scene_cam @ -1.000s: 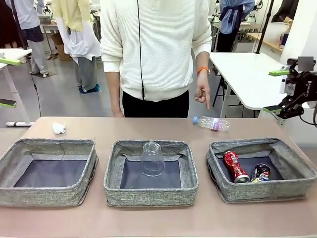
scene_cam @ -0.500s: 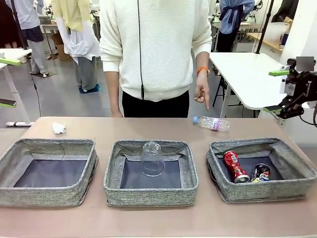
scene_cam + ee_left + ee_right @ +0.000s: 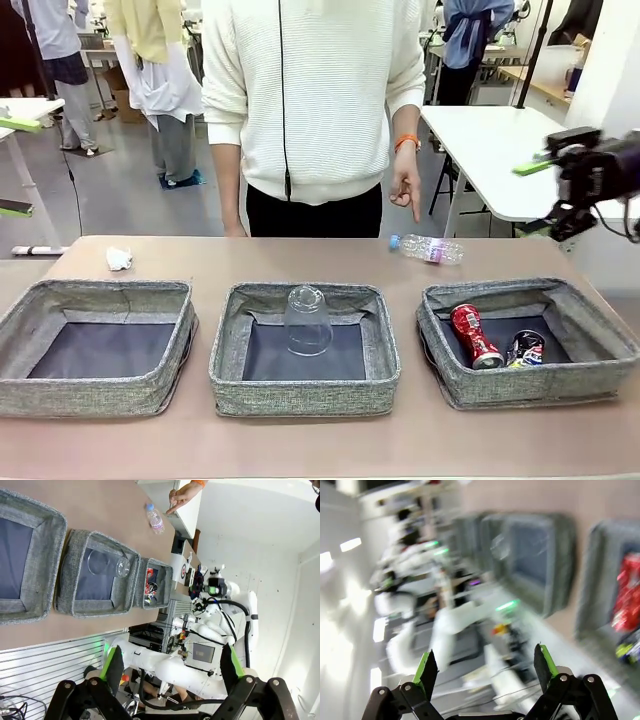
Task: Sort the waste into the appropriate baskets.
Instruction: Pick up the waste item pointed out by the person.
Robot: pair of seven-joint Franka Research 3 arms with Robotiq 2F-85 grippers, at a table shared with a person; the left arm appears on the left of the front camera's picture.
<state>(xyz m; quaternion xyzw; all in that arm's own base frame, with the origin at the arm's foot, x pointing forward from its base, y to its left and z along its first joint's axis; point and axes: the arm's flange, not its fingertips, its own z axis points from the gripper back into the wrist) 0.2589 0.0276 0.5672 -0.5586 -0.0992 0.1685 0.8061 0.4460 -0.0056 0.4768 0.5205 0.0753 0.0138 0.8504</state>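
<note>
Three grey baskets stand in a row: left (image 3: 90, 395), middle (image 3: 300, 395), right (image 3: 530, 385). A clear plastic cup (image 3: 307, 320) sits upside down in the middle one. The right one holds a red soda can (image 3: 475, 335) and a dark crushed can (image 3: 527, 348). A clear bottle (image 3: 430, 248) lies on the table behind the right basket, under the person's pointing hand (image 3: 407, 190). A white paper wad (image 3: 119, 258) lies at the far left. My right gripper (image 3: 535, 197) hovers open off the table's right end. My left gripper (image 3: 171, 660) is open and empty, high beside the table.
The person stands at the far side behind the middle basket. A white table (image 3: 500, 150) stands at the back right. In the left wrist view the baskets (image 3: 95, 575) and bottle (image 3: 154, 519) lie far off, with the right arm (image 3: 220, 610) beyond them. The right wrist view is motion-blurred.
My right gripper has swung and shifted slightly left and down at the table's right end. The person's pointing hand, the waste and the baskets stay where they were.
</note>
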